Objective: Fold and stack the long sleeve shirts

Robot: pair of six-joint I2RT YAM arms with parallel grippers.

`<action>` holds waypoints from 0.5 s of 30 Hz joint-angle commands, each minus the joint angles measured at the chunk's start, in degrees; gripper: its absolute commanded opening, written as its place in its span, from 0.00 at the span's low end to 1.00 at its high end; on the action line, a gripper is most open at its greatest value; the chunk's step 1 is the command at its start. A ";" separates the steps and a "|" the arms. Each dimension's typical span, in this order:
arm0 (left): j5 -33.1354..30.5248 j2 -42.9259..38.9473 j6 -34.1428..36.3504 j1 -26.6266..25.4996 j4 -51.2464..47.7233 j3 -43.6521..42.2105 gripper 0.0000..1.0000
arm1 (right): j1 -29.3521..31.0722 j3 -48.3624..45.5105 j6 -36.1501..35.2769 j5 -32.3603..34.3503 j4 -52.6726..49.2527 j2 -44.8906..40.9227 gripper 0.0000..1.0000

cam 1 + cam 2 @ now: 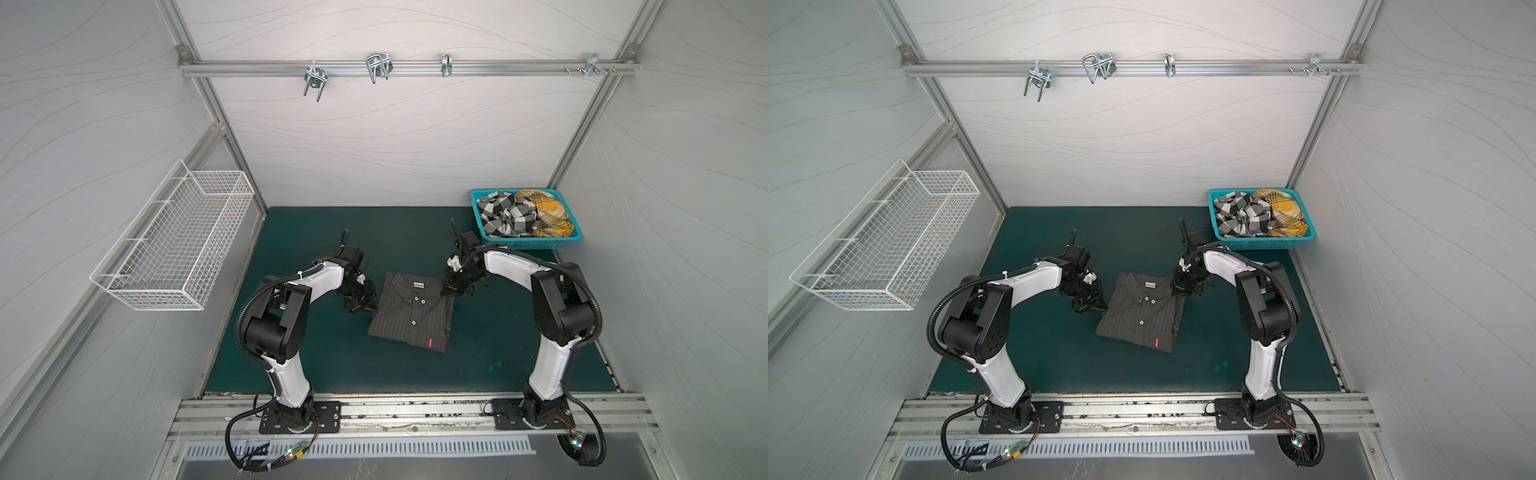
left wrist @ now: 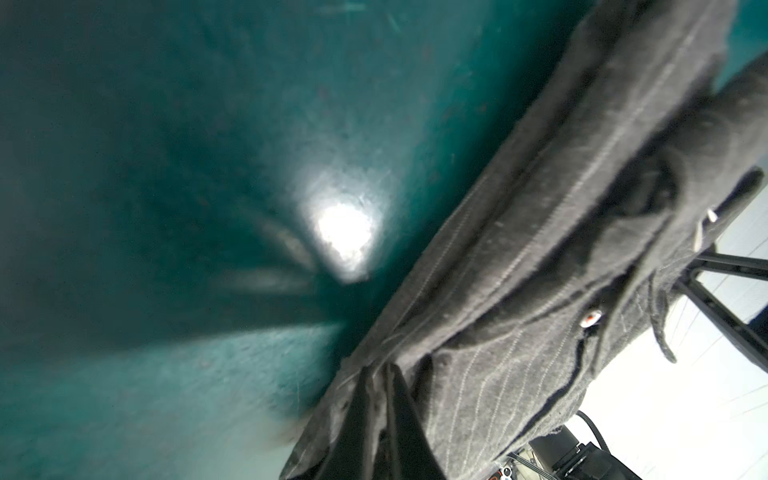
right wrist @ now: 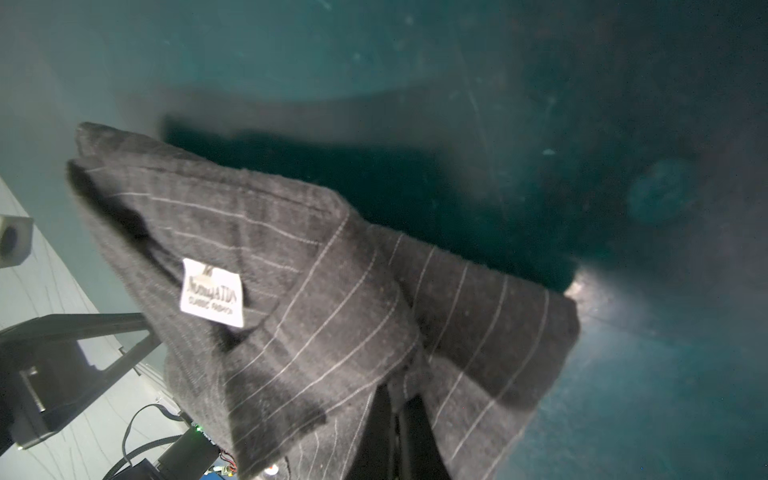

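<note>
- Your left gripper (image 1: 370,307) and right gripper (image 1: 449,292) each clench an edge of the folded charcoal pinstriped cloth shirt (image 1: 411,320).
- A teal plastic lattice basket (image 1: 523,244) stands near your right gripper.

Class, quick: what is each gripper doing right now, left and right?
Left gripper: closed, pinching the grey shirt at its edge.
Right gripper: closed, pinching the grey shirt near its collar.

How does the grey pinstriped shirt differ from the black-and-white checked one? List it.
The grey pinstriped shirt lies folded on the green mat; the checked shirt is crumpled in the teal basket. The left gripper and right gripper pinch the grey shirt's edges; neither touches the checked shirt. Both are patterned.
</note>
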 commanded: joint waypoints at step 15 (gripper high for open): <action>0.28 15.28 1.32 2.76 -7.71 29.86 0.47 | 0.34 4.17 -1.42 -2.03 -0.98 2.56 0.00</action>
